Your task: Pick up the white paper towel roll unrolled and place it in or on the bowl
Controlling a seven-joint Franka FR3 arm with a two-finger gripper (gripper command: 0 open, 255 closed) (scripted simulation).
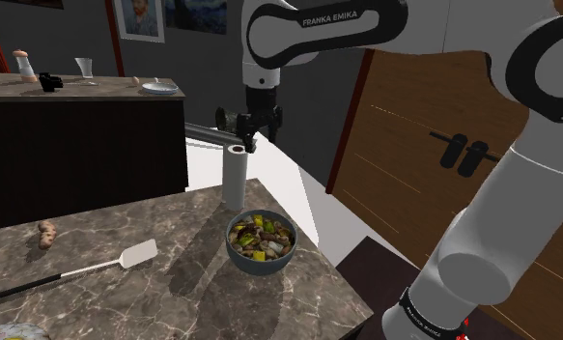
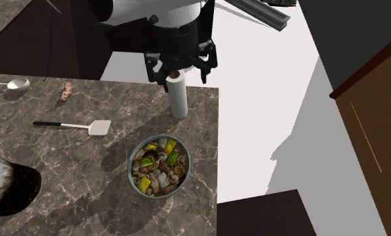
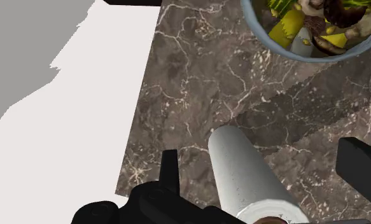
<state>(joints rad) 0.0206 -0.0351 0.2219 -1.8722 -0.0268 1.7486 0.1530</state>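
The gripper [image 3: 265,170] stands wide open astride the upright paper towel roll [image 3: 244,167], not touching it. The wrist view cuts off part of the bowl [image 3: 308,58].

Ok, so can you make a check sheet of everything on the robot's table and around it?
Surface: dark marbled counter.
Job's things: white paper towel roll stands upright near the counter's edge; grey-blue bowl full of mixed food, apart from the roll.
Clutter: white spatula with a black handle; knobbly tan lump; spoon.
Grippers: tool open, one finger on each side of the roll's top, not touching it.
Cables: nothing seen.
Surroundings: brown wooden door; dark cabinet with glassware on top; framed pictures.
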